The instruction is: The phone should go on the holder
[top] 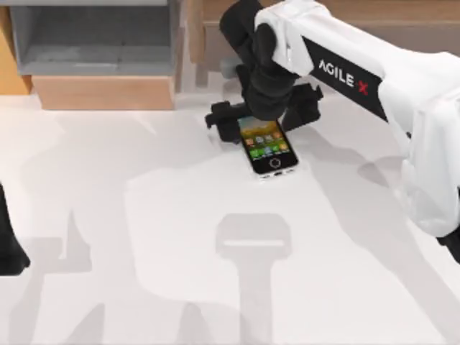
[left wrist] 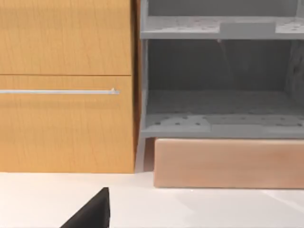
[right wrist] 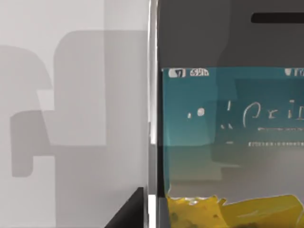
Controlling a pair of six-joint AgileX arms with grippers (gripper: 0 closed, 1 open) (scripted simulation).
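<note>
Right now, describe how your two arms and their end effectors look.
The right arm has smooth white shells, a black panel reading AGILE X with a red X, and a black wrist and end effector. The left arm shows as a plain black shape at the table's left edge. No loose cables are visible.

You have one phone (top: 267, 147) lying just under the right gripper (top: 262, 115), one white table (top: 144, 237) beneath that pincer, one grey shelf unit (top: 93, 36) and one wooden cabinet (left wrist: 66, 85) well off from it, two arms
</note>
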